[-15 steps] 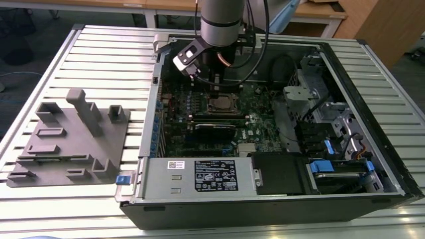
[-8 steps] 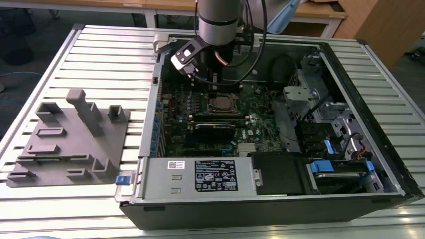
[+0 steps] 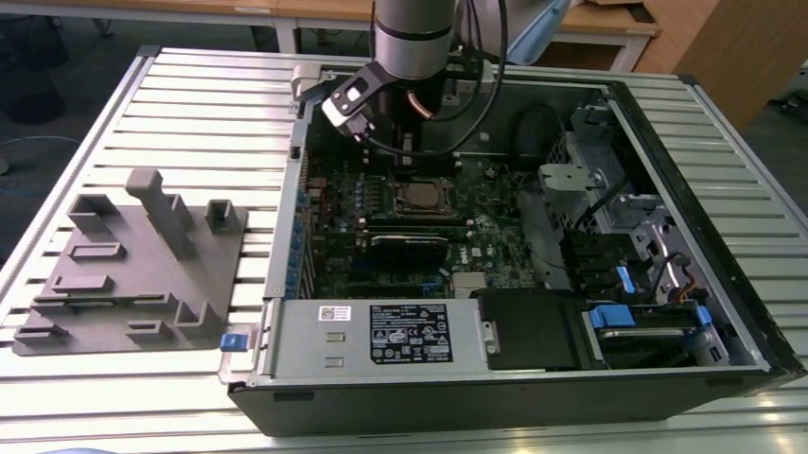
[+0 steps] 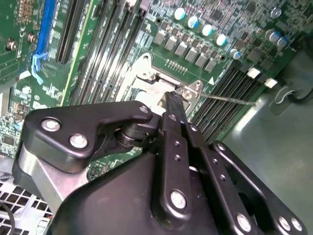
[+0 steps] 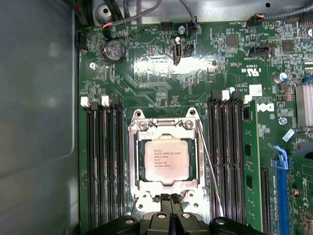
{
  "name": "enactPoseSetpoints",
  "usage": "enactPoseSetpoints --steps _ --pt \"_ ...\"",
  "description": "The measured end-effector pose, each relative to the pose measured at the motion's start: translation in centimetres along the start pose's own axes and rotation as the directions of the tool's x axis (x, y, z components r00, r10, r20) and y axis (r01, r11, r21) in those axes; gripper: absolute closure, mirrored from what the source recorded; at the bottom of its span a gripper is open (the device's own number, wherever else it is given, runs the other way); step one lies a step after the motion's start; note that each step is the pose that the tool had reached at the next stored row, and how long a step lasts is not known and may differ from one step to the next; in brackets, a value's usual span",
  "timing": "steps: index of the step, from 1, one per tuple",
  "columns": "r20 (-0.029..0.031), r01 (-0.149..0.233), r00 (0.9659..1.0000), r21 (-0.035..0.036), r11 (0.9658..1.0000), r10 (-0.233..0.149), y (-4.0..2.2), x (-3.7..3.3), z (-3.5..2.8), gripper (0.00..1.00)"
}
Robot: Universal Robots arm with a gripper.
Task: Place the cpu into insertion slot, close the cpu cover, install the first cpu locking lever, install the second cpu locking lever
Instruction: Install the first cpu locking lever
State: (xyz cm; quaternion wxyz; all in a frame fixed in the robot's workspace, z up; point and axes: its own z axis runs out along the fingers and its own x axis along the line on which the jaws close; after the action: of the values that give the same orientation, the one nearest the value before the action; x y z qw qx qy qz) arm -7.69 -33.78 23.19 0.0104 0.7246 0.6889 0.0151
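Black fingers (image 5: pixel 165 203) are pressed together with nothing visible between them, their tips at one edge of the cpu cover (image 5: pixel 166 126) in the first wrist view. That cover lies flat over the insertion slot (image 5: pixel 142 161), with the cpu (image 5: pixel 167 159) seated inside and showing through its window. One thin wire locking lever (image 5: pixel 211 171) angles away from the socket across the memory slots (image 5: pixel 227 156). Beyond, the green board (image 5: pixel 161 73) sits in an open computer case (image 3: pixel 505 407) on the slatted metal counter (image 3: pixel 189 104).
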Motion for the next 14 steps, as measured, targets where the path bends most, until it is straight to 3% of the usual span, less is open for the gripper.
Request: enactPoseSetpoints --steps 7,14 --pt "-0.0003 0.0 1.0 -0.0055 1.0 0.0 -1.98 -0.15 -0.04 0.89" --pt "-0.0004 0.0 1.0 -0.0071 1.0 0.0 -2.12 -0.16 -0.46 0.89"
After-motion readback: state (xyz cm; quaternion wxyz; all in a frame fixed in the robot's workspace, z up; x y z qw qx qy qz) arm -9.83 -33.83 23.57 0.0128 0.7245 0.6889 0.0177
